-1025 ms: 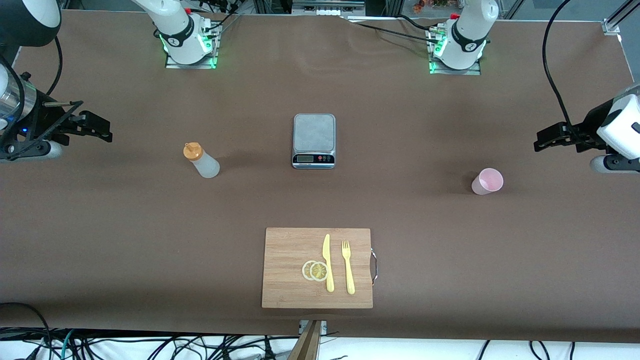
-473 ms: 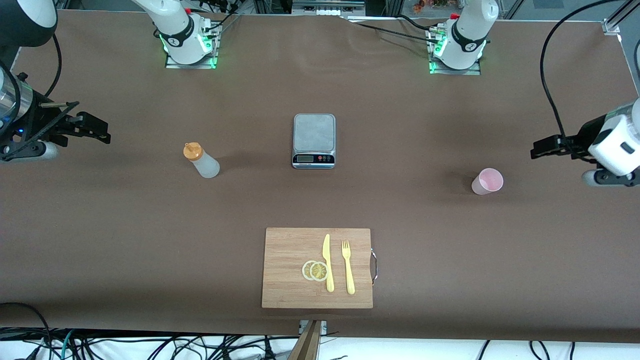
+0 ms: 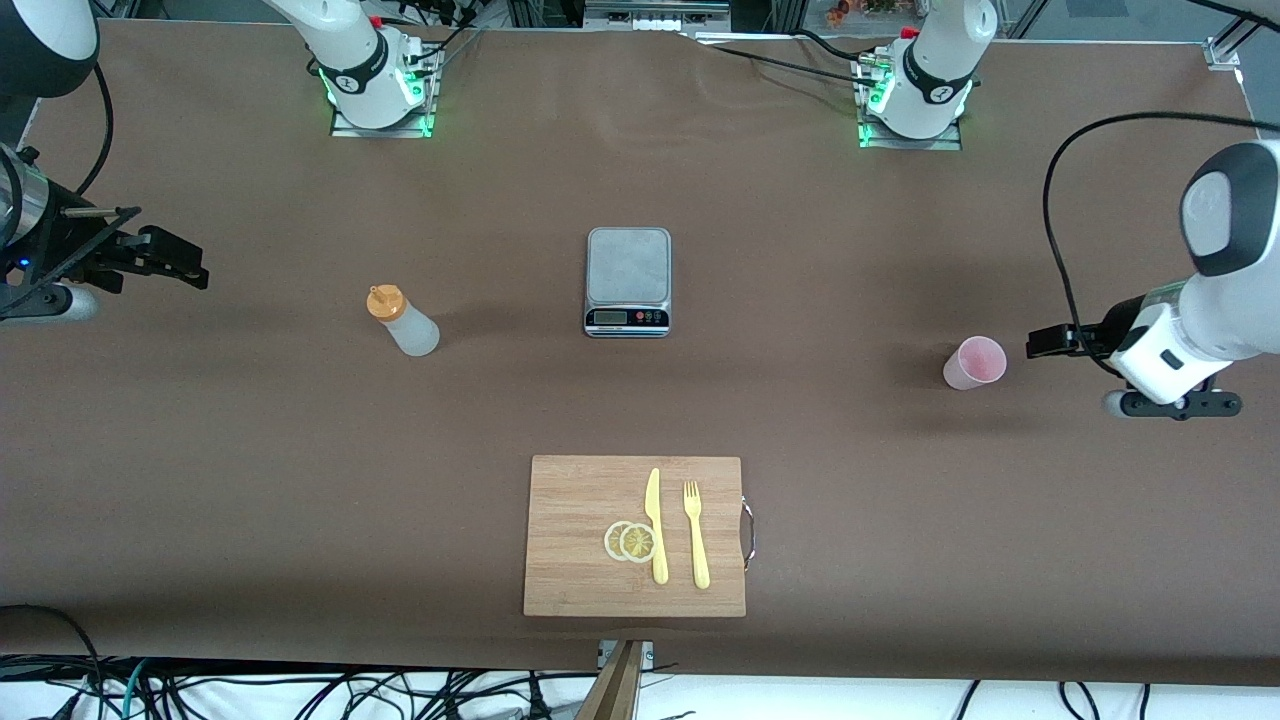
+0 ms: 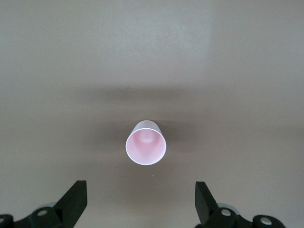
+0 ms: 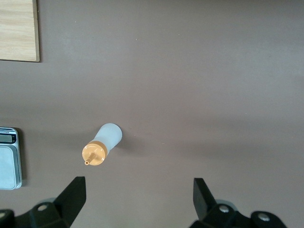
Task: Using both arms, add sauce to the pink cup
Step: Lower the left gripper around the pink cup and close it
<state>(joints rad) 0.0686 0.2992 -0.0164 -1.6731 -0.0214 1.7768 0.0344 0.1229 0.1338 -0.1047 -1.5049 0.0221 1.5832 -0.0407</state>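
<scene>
Step in hand: approach. Neither task item has been grasped.

1. Left gripper (image 3: 1040,342): jaws spread wide and empty. It hangs well above the desk (image 3: 800,250), just beside the pink cup (image 3: 974,362) on the side toward the left arm's end of the desk. In the left wrist view the pink cup (image 4: 146,148) stands upright on its base, centred ahead of the 2 fingers (image 4: 73,202), not yet between them.

2. Right gripper (image 3: 185,265): jaws spread wide and empty. It hangs over the right arm's end of the desk, well apart from the sauce (image 3: 402,320). In the right wrist view the sauce (image 5: 102,145) stands upright, orange cap up, ahead of the jaws and offset toward 1 finger.

3. Next move, as judged: the left gripper advances until the cup wall sits between the jaws, then closes lightly, since the tumbler is light and tapered and may tip or slide. The right gripper must cover the gap to the bottle, centre on its body below the cap, and close.

4. Change from the earlier frames: the left gripper has descended and closed in on the cup from a higher, more distant position. The right gripper has shifted slightly away from the bottle. Sauce and cup have not moved. Both jaws remain wide.

5. Other items: scale (image 3: 627,280), cutting board (image 3: 570,500).
</scene>
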